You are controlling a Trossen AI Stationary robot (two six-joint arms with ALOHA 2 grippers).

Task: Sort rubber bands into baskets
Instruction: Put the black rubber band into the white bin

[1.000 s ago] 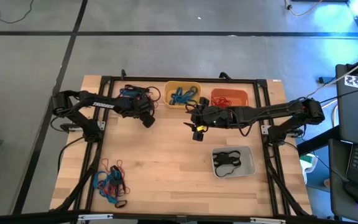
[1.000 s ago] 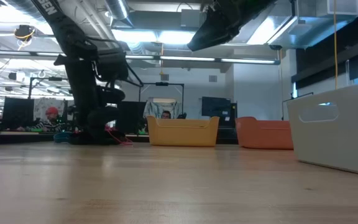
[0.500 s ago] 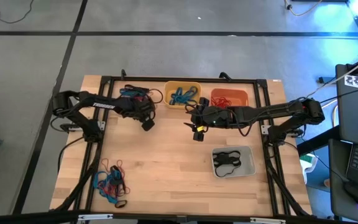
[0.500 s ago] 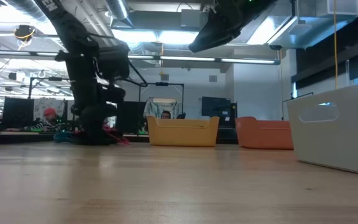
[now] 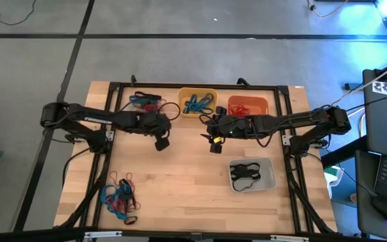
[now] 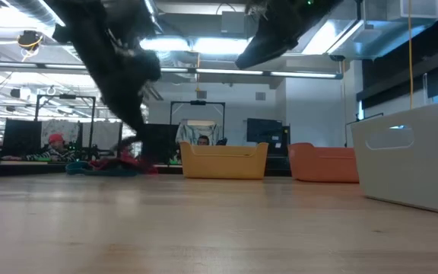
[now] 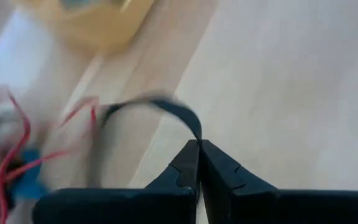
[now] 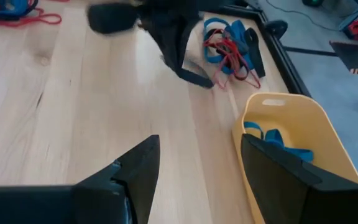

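Observation:
A black rubber band (image 7: 157, 104) trails from my left gripper (image 7: 199, 144), which is shut on it and raised over the table (image 5: 180, 168), just on the near side of the far-left pile of blue, red and black bands (image 5: 146, 102). My right gripper (image 5: 213, 144) hovers open near the table's middle with nothing between its fingers (image 8: 143, 163). The yellow basket (image 5: 197, 102) holds blue bands (image 8: 278, 140), the orange basket (image 5: 247, 106) red ones, and the pale grey basket (image 5: 252, 175) black ones. A second pile (image 5: 119, 198) lies at the near left. My left gripper pinches a stretch of the black band (image 7: 194, 132) between its two fingertips, the fingers slanting down from the table's left. The band arcs away from the fingers, and its other end (image 8: 207, 81) hangs in the air, clear of the table.
A black metal frame (image 5: 113, 87) runs round the table's edges. The three baskets stand along the far edge and at the near right. Bare wood lies between the two grippers and toward the near edge. Beyond the far edge, people sit in the room.
My left gripper has shut on the black band at the far-left pile, then risen and drawn back toward the table's near edge, rolling a little. The whole band has been lifted out of the pile. My right gripper has kept still.

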